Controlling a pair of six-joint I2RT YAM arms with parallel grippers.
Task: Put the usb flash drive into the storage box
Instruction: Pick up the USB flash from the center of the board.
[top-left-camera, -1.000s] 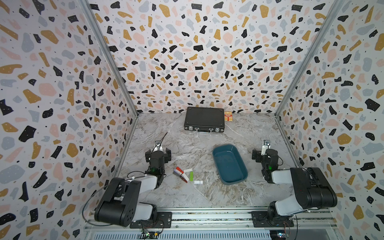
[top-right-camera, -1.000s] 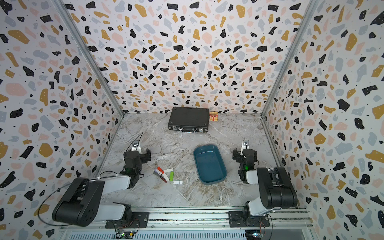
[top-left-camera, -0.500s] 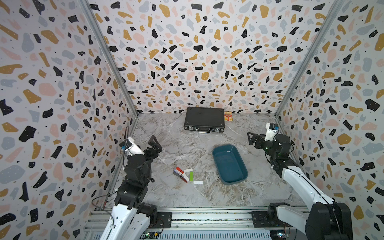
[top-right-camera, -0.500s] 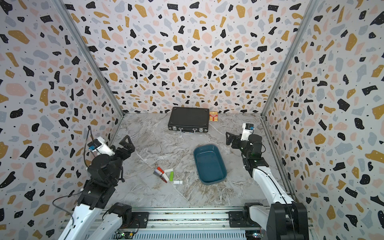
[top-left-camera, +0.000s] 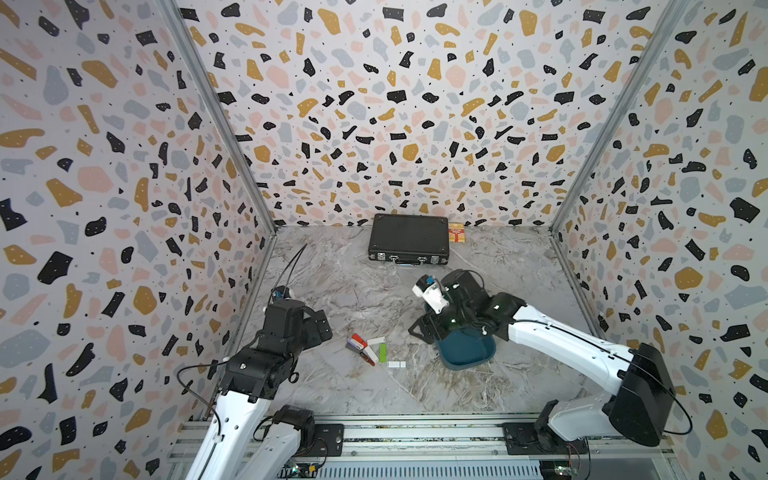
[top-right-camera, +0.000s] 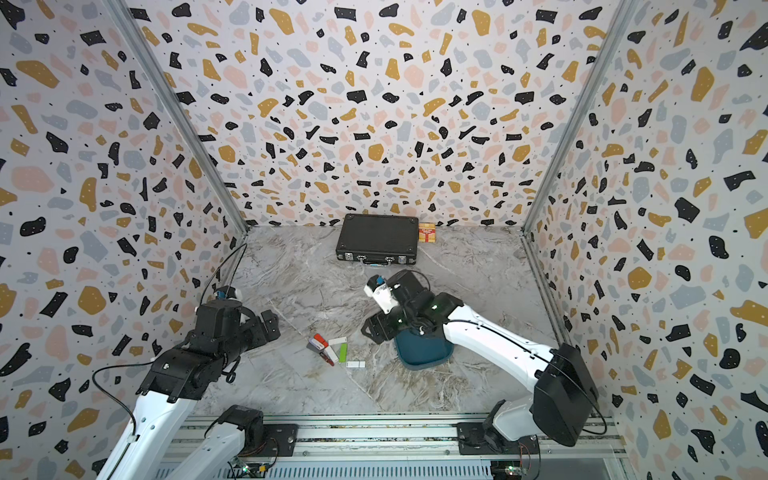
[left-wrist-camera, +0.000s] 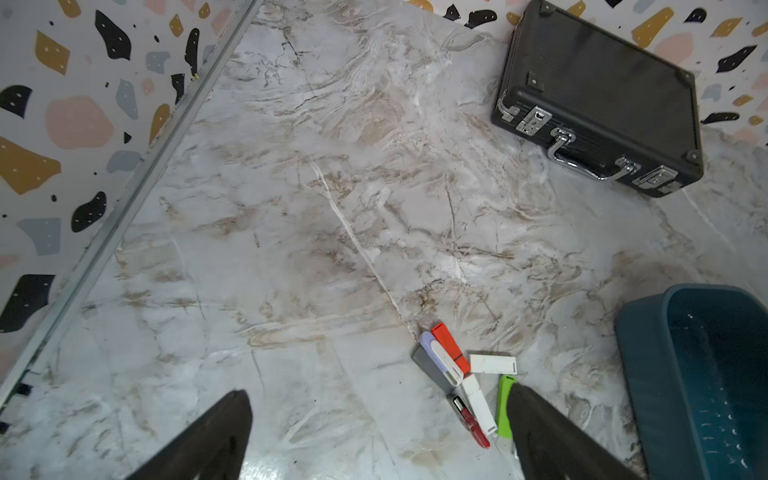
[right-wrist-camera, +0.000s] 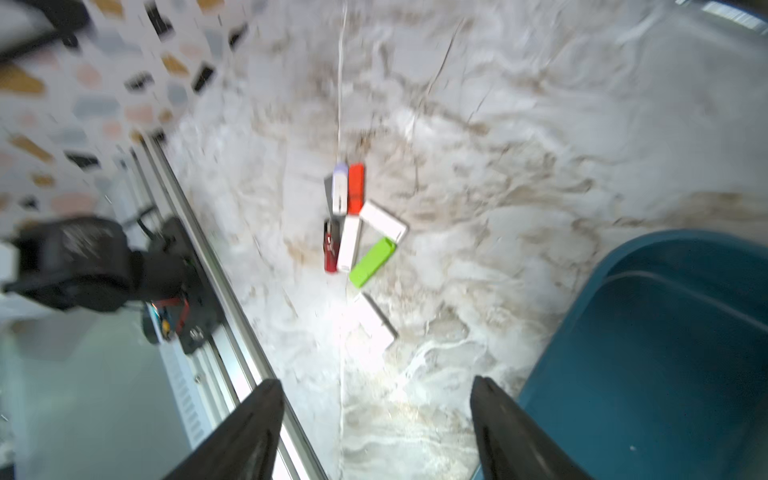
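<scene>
Black fingers of the right gripper (right-wrist-camera: 374, 380) are standing spread, pinching nothing, hanging above the table (right-wrist-camera: 498, 166) by the 9 o'clock rim of the storage box (right-wrist-camera: 665, 249). In both top views its arm is covering the box's 12 o'clock half. The flash drives (right-wrist-camera: 349, 245) are lying heaped on the table at 9 o'clock of the box, outside it. Farther toward 9 o'clock the left gripper (left-wrist-camera: 378, 390) is hovering, also spread and empty. At 12 o'clock a black briefcase (top-left-camera: 409, 239) is sitting, an orange carton (top-left-camera: 456, 232) just beside it, print too small to read.
</scene>
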